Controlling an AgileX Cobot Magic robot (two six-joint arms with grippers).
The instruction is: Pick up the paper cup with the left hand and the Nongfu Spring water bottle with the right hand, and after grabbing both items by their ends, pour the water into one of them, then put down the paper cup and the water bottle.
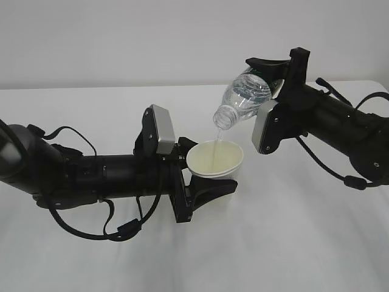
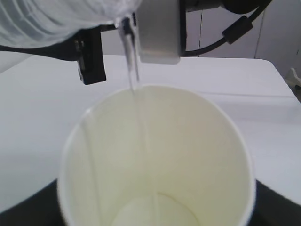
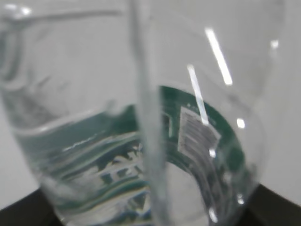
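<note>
Ribbed clear plastic bottle (image 1: 244,95) above tapered white paper cup (image 1: 214,159)

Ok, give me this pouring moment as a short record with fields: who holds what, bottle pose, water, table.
left hand: fingers closed on the paper cup, held above the table
right hand: fingers closed on the Nongfu Spring water bottle
bottle pose: tilted, mouth down over the cup
water: thin stream falling into the cup
cup contents: small pool at the bottom

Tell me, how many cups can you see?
1. The paper cup sits in the left hand's jaws, above the table's middle, right under the tipped water bottle. No others show; none seem hidden.
</note>
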